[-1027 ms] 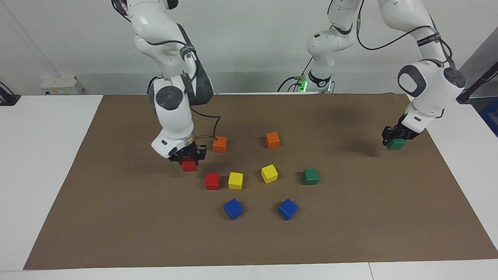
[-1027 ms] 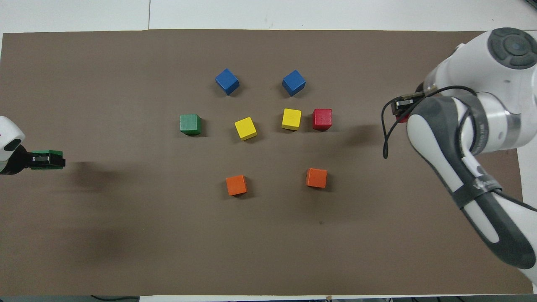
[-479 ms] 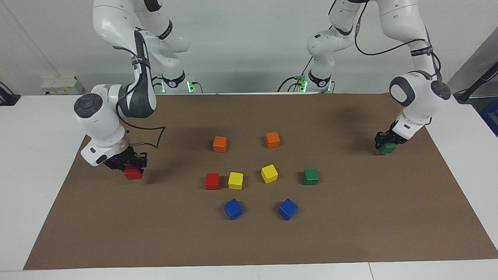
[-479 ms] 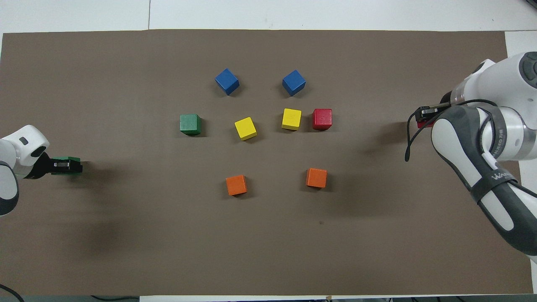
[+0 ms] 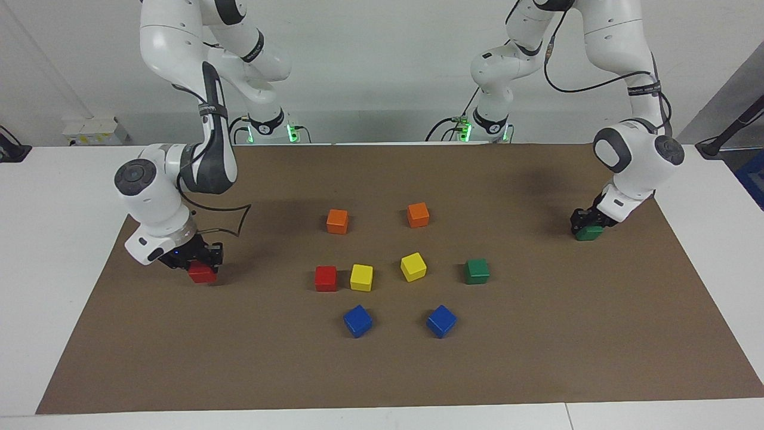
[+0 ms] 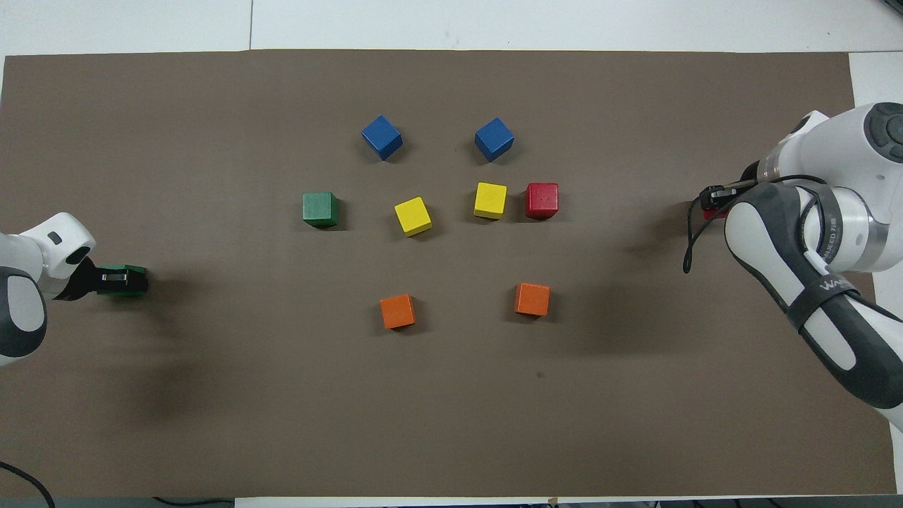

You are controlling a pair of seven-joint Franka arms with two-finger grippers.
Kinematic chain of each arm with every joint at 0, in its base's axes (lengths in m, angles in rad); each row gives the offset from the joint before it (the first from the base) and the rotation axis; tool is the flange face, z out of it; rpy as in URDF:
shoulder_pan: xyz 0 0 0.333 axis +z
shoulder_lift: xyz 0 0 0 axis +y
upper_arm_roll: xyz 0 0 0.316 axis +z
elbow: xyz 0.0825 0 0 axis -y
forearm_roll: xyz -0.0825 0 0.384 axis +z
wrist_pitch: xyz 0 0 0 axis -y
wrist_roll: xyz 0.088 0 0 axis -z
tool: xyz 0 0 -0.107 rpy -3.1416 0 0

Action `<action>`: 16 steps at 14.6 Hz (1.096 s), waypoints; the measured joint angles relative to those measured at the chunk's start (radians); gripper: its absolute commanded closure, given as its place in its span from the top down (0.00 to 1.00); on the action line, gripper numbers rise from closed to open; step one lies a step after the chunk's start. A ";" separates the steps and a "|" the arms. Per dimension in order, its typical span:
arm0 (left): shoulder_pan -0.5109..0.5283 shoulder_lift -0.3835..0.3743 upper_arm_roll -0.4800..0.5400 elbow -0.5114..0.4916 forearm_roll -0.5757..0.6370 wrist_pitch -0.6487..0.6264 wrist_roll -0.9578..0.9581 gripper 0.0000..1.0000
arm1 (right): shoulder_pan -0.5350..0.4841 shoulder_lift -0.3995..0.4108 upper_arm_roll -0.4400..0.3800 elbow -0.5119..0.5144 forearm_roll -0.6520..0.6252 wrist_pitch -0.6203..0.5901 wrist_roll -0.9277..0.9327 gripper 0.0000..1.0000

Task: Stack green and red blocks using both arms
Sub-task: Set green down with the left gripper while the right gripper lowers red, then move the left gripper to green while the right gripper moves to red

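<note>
Both claws clamped on blocks at the mat's ends

Left claw [image 5: 588,227] pinches a green block [image 5: 590,233] low over the brown mat [image 5: 537,358]; right claw [image 5: 197,263] grips a red block [image 5: 202,273]. Other green block [image 5: 477,270] and red block [image 5: 325,278] sit mid-mat. Likely light, rigid cubes; grip flat sides. Two each: green, red, yellow, blue, orange

Both arms reach low and outward, left claw [image 5: 587,226] and right claw [image 5: 197,263] clamped.
</note>
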 measured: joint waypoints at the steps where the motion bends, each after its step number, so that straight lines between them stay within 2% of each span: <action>1: 0.000 0.000 0.000 0.000 0.000 0.000 0.000 0.00 | -0.008 0.008 0.000 -0.002 0.000 0.003 -0.012 0.00; 2: 0.000 0.000 0.000 0.000 0.000 0.000 0.000 0.12 | -0.017 0.015 0.000 -0.004 0.000 0.007 -0.024 0.00; 3: 0.000 0.000 0.000 0.000 0.000 0.001 0.001 0.99 | -0.024 0.021 0.000 -0.006 0.000 0.015 -0.036 0.00; 9: 0.000 0.000 0.000 0.003 0.000 0.005 0.032 1.00 | -0.029 0.032 0.006 -0.025 0.000 0.047 -0.044 0.00; 10: 0.000 0.000 0.000 0.006 0.000 0.004 0.035 1.00 | -0.028 0.032 0.007 -0.026 0.000 0.047 -0.044 0.19; 12: 0.000 -0.001 -0.001 0.025 0.000 -0.007 0.037 1.00 | -0.026 0.032 0.007 -0.031 0.000 0.050 -0.044 0.81; 13: -0.001 -0.003 -0.002 0.050 0.000 -0.031 0.037 1.00 | -0.026 0.030 0.007 -0.035 0.000 0.056 -0.044 1.00; 16: -0.032 -0.006 -0.007 0.201 0.000 -0.180 0.035 1.00 | -0.025 0.023 0.008 -0.050 0.000 0.077 -0.044 1.00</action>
